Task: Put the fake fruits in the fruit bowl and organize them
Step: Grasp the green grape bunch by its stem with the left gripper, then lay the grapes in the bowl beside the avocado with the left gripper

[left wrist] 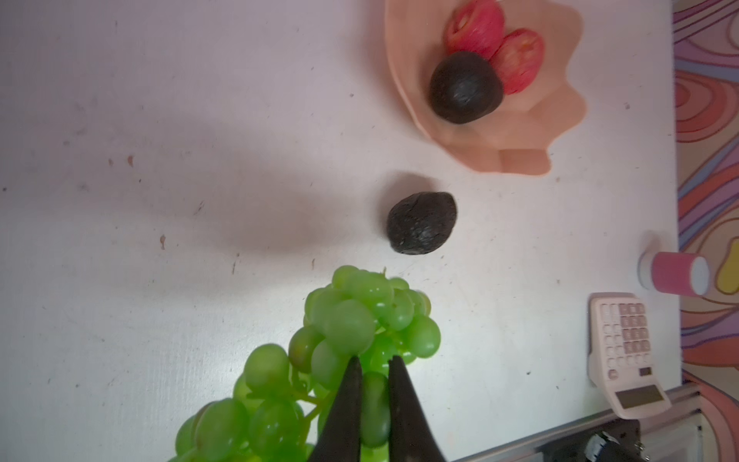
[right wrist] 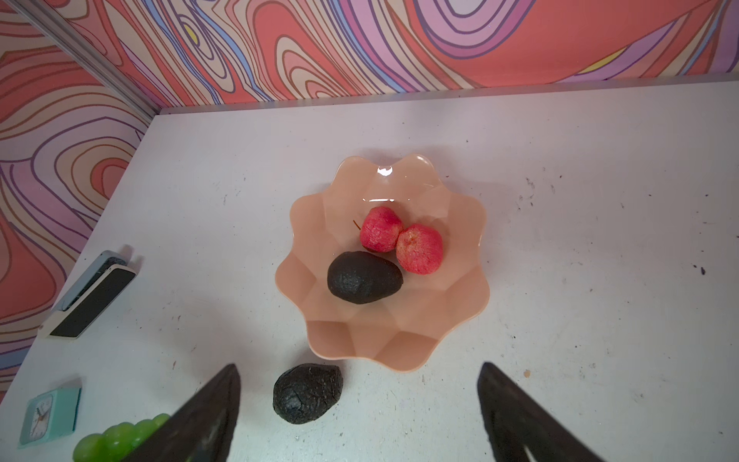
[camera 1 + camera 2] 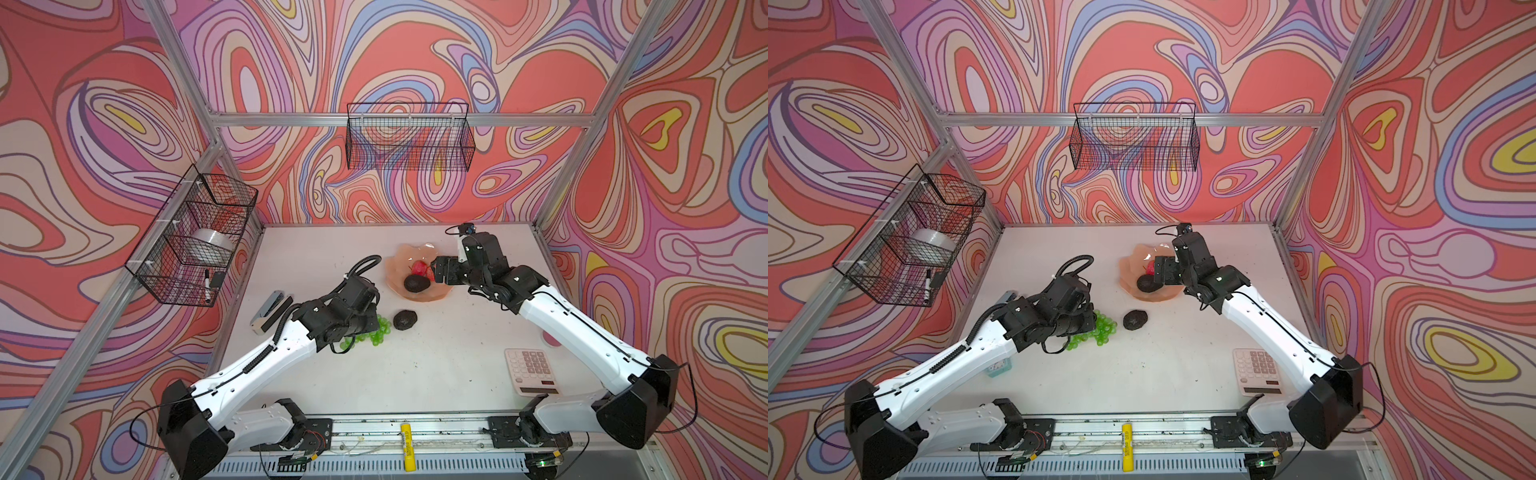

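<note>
The peach fruit bowl (image 3: 400, 254) (image 2: 380, 344) stands at the back middle of the table. In it lie two red apples (image 2: 380, 230) (image 2: 420, 249) and a dark avocado (image 2: 364, 278) (image 3: 416, 283). A second avocado (image 3: 404, 319) (image 1: 422, 228) (image 2: 307, 394) lies on the table just in front of the bowl. The green grapes (image 3: 380, 330) (image 1: 352, 320) hang over the table to its left. My left gripper (image 1: 375, 360) is shut on one grape of the bunch. My right gripper (image 2: 360, 365) (image 3: 440, 270) hovers open over the bowl's right rim, holding nothing.
A calculator (image 3: 534, 372) and a pink-white tape roll (image 1: 676, 274) sit at the right. A black-and-white device (image 2: 94, 296) and a teal clock (image 2: 50, 416) are at the left. Black wire baskets (image 3: 409, 137) (image 3: 195, 237) hang on the walls.
</note>
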Tool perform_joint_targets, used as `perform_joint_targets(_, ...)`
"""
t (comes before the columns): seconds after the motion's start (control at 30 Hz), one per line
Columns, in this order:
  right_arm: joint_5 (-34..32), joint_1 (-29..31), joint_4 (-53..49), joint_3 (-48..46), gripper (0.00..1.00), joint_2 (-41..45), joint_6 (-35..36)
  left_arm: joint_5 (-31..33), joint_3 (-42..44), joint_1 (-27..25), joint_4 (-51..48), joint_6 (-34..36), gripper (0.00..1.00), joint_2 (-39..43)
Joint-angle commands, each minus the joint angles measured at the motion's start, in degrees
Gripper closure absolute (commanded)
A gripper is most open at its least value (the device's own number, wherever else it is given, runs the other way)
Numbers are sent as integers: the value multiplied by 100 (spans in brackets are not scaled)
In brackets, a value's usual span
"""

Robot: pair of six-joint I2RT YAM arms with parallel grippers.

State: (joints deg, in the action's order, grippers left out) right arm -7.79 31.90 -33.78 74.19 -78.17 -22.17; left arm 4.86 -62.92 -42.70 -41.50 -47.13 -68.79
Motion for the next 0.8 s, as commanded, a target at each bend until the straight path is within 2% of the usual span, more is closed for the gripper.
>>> perform_joint_targets(0.0, 24, -35, 66, 112, 4, 27, -57, 112, -516, 58, -495, 577, 89, -232)
perform_joint_targets(0.13, -41, -35, 11, 31, 4, 134, -67, 92, -353, 102, -538, 584, 90, -458)
perform_joint_targets(0.3, -132, -34, -76, 7, 4, 195, -67, -149, -88, 148, -93, 490, 90, -256)
perform_joint_targets(0.6, -195, -36, -102, 7, 4, 268, -75, -127, -1198, 200, -270, 982, 90, -302)
perform_joint_targets(0.77, -285, -66, -197, 13, 4, 391, -83, -427, -1849, 260, 7, 1215, 91, -870)
